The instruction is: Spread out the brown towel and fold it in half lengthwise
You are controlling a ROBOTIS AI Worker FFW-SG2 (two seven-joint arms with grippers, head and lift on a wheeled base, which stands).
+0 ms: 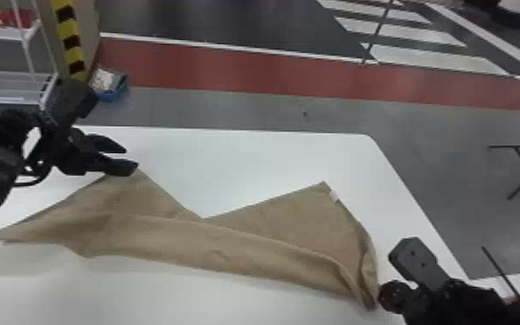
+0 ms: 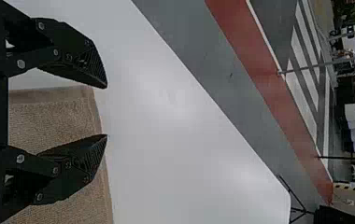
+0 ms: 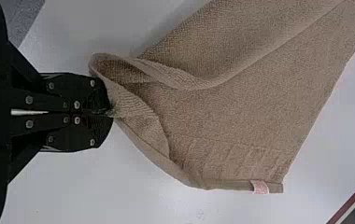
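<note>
The right end effector [image 3: 110, 113] pinches the towel [image 1: 164, 233]; the left end effector [image 2: 106, 111] is spread. One-sided pulling could possibly skew it.

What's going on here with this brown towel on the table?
A two-armed robot is working on the brown towel, apparently to spread it out before folding it. Its right tool is shut on one corner, and its left tool is open at a far corner. The towel lies skewed across the white table, partly turned over itself, and isn't flat or neatly folded yet.
</note>
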